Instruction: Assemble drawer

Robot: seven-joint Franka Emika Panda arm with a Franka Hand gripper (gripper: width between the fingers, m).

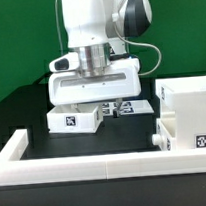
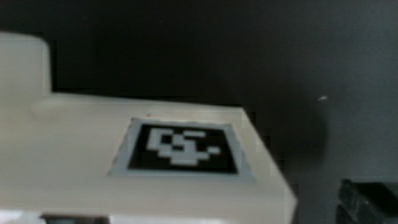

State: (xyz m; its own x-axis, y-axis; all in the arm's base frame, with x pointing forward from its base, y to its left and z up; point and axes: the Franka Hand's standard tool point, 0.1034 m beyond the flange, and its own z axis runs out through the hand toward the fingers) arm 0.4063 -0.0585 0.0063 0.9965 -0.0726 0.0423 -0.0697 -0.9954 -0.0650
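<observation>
My gripper [image 1: 94, 100] sits over the small drawer box [image 1: 76, 119] toward the table's [image 1: 84, 145] far edge (jaws hidden, can't tell). It looks like light, stiff, slick plastic; I'd pinch a side wall.

The drawer casing [image 1: 187, 109] on the right is plain white, with a black-and-white square casing tag [image 1: 201, 139] low on its near face. The small drawer box [image 1: 74, 119] further left is also white. Its box tag [image 2: 178, 148] is a black square with a blocky white figure, framed in white. The counter [image 1: 104, 141] is black, the border wall [image 1: 96, 170] white and the backdrop [image 1: 16, 38] green.
</observation>
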